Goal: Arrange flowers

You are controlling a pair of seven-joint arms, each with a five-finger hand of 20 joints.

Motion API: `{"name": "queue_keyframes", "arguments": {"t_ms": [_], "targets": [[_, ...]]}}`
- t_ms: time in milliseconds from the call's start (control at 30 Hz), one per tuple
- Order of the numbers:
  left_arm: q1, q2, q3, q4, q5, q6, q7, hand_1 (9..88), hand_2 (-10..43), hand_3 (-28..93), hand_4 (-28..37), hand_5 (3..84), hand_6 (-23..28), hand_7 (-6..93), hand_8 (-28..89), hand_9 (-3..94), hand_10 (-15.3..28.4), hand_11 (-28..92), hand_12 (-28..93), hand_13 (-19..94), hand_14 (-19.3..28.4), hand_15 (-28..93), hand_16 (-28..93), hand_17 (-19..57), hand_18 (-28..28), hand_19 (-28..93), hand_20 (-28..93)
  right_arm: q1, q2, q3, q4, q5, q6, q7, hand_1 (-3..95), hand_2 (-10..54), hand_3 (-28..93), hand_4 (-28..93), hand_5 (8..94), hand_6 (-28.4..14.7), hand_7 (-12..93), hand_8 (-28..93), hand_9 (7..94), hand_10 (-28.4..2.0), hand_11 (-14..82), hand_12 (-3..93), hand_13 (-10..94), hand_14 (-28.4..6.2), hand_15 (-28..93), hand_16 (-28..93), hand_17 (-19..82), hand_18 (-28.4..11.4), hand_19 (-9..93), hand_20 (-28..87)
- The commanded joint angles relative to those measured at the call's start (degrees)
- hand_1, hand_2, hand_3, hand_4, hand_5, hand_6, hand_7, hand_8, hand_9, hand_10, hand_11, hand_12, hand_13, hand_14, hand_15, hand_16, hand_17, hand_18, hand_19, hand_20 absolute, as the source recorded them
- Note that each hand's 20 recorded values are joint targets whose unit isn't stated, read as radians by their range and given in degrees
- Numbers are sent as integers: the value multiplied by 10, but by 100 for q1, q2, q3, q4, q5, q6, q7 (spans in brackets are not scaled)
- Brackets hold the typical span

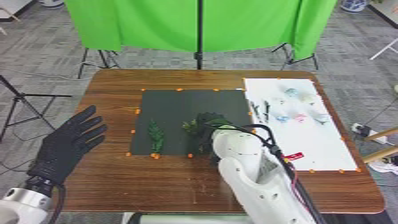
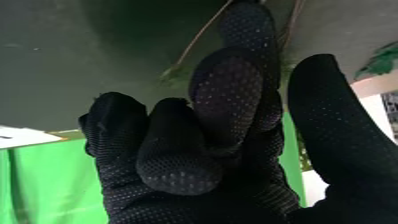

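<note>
Right hand (image 1: 210,119) seemingly low over mat (image 1: 178,104)

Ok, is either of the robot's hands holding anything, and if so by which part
The left hand is open and holds nothing. A thin stem shows beside the right hand, but whether it's gripped can't be told.

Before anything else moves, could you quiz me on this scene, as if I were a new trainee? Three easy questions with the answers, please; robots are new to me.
1. Which robot hand is over the dark mat?
2. True or false: the left robot hand is open.
3. The pale pink and blue flowers lie on: a) the dark mat; b) the floor; c) the white sheet.

Key: 1. the right robot hand; 2. true; 3. c
</note>
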Motion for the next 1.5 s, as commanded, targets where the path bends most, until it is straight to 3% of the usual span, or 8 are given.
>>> {"name": "queue_keyframes", "arguments": {"t_ms": [33, 233, 733, 1100, 1300, 1367, 1433, 1500], "targets": [[-50, -1, 51, 77, -60, -106, -64, 235, -34, 701, -278, 251, 15, 203, -114, 218, 101, 198, 161, 156, 132, 286, -4, -118, 187, 385, 70, -69, -277, 58, 73, -139, 273, -64, 295, 21, 811, -272, 854, 1, 440, -201, 937, -68, 511, 236, 887, -33, 752, 349, 517, -223, 932, 530], [-99, 29, 56, 104, -70, -93, -87, 234, -34, 703, -276, 251, 15, 202, -114, 218, 100, 196, 161, 156, 131, 286, -3, -118, 187, 384, 70, 24, -365, 38, 280, -185, 450, -155, 297, 25, 811, -269, 858, -3, 419, -193, 937, -72, 497, 229, 885, -35, 739, 357, 508, -224, 932, 530], [-218, 48, 99, 151, -76, -96, -180, 234, -33, 704, -279, 250, 14, 201, -113, 218, 100, 196, 162, 157, 131, 287, -3, -118, 188, 385, 71, -164, -515, 81, 193, -49, 298, -196, 290, 34, 809, -265, 857, -8, 404, -184, 937, -75, 486, 233, 880, -40, 739, 359, 501, -225, 932, 527], [-91, -31, 37, 82, -73, -34, -80, 235, -31, 703, -277, 249, 14, 201, -113, 218, 100, 196, 162, 157, 131, 285, -3, -118, 188, 385, 70, 109, -329, 375, -287, 28, 497, -166, 252, 49, 802, -264, 849, -8, 404, -182, 937, -77, 472, 244, 872, -42, 740, 361, 494, -225, 932, 522], [44, -91, -25, 19, -65, -51, 37, 236, -31, 702, -278, 249, 14, 201, -114, 219, 100, 197, 161, 157, 132, 285, -3, -118, 188, 385, 70, 399, 261, 737, -652, 335, 784, -48, 243, 61, 789, -264, 846, -10, 404, -181, 937, -77, 472, 246, 867, -45, 743, 361, 490, -226, 932, 524], [74, -103, -43, 10, -61, -40, 58, 235, -31, 703, -277, 249, 14, 202, -114, 218, 99, 197, 161, 157, 132, 285, -3, -117, 187, 385, 70, 511, 609, 821, -545, 246, 925, 158, 241, 50, 790, -263, 832, -10, 407, -180, 937, -83, 455, 258, 844, -52, 753, 365, 472, -226, 932, 518], [123, -115, -85, -19, -56, -19, 66, 236, -31, 702, -278, 250, 15, 201, -114, 219, 100, 198, 161, 157, 132, 286, -3, -117, 187, 385, 70, 754, 999, 837, -405, 536, 720, 611, 229, 40, 780, -270, 829, -9, 414, -180, 937, -84, 452, 271, 842, -52, 759, 360, 470, -226, 932, 516], [141, -91, -102, -21, -68, 4, 65, 236, -31, 702, -278, 250, 14, 202, -114, 219, 100, 198, 161, 157, 132, 286, -3, -117, 187, 385, 70, 800, 1372, 851, -272, 250, 799, 536, 199, 23, 744, -279, 842, -9, 428, -177, 937, -81, 482, 268, 845, -56, 777, 350, 481, -226, 932, 541]]}}
